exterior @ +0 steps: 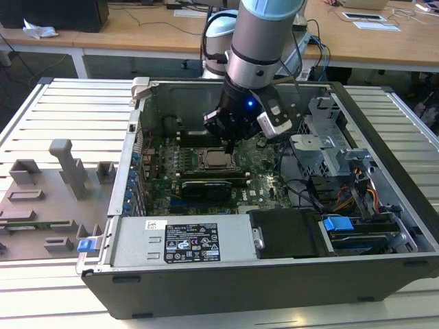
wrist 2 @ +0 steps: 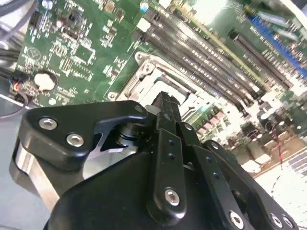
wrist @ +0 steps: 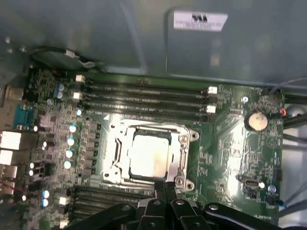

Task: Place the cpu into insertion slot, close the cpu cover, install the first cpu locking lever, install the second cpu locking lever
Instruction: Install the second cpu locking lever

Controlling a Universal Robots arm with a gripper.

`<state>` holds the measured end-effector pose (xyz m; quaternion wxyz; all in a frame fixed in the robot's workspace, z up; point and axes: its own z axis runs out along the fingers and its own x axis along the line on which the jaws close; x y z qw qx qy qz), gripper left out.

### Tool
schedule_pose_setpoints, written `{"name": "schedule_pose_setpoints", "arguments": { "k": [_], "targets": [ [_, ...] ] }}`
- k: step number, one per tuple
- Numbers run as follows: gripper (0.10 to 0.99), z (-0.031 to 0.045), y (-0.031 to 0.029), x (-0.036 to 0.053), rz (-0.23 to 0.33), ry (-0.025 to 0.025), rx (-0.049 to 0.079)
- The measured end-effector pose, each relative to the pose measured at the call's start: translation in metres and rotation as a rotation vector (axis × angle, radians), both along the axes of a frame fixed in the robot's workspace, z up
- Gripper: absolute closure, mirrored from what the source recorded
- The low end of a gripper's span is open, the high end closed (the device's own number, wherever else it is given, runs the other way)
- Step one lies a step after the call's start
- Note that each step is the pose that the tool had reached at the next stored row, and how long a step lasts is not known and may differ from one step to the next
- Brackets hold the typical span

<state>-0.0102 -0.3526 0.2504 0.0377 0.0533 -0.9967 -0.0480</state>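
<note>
While the arm reaches down into the open computer case (exterior: 384, 226), the pincer (wrist: 165, 186) is seen with its black fingers (wrist 2: 165, 108) pressed together, nothing pinched between them, their tips held at the edge of the insertion slot (wrist: 149, 155). The cpu (wrist: 148, 154) is seated flat inside that slot, its dull silver top exposed through the central window of the cpu cover (wrist: 181, 152), which is lowered flat around the chip. In the second wrist view the same silvery socket frame (wrist 2: 144, 72) is seen just beyond the fingertips, partly hidden by the pincer body. Whether either locking lever is latched cannot be told. The socket is set on the green motherboard (wrist: 230, 158), with long black memory slots (wrist: 144, 96) running on one side of it and more of them on the other, where the fingers stand. A round coin battery (wrist: 256, 121) is mounted on the board, well apart from the socket. In the exterior view the pincer (exterior: 230, 145) is held directly above the socket (exterior: 214, 159), and a grey power-supply box (exterior: 182, 241) with a printed label is seen along the near edge of the case. The case is laid on a slatted metal counter (exterior: 62, 110), and a grey fixture plate (exterior: 48, 199) with upright blocks is placed at the exterior view's left.
</note>
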Motion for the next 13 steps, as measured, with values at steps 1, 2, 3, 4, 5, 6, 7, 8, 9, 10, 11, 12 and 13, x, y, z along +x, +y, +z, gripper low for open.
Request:
{"name": "schedule_pose_setpoints", "arguments": {
  "k": [1,2,3,4,5,6,7,8,9,10,11,12,13],
  "targets": [
    [0.98,0.0002,0.0016,-0.001,0.0,-0.0003,-0.002],
    [0.98,0.0007,0.0034,-0.0027,0.0,-0.0017,-0.007],
    [0.98,0.002,0.0044,-0.0037,0.0,-0.0038,-0.012],
    [0.98,0.0038,0.0047,-0.0042,0.0,-0.0049,-0.016],
    [0.98,0.01,0.0053,-0.0047,0.0,-0.0071,-0.019],
    [0.98,0.0148,0.0056,-0.0047,0.0,-0.0076,-0.021],
    [0.98,0.0189,0.0057,-0.0047,0.0,-0.008,-0.022],
    [0.98,0.02,0.0058,-0.0048,0.0,-0.0081,-0.022],
    [0.98,0.02,0.0058,-0.0048,0.0,-0.0082,-0.022],
    [0.98,0.0202,0.0058,-0.0048,0.0,-0.0081,-0.022],
    [0.98,0.0203,0.0058,-0.0048,0.0,-0.008,-0.022],
    [0.98,0.0203,0.0058,-0.0048,0.0,-0.008,-0.022],
    [0.98,0.0203,0.0058,-0.0048,0.0,-0.008,-0.022]
  ]
}}
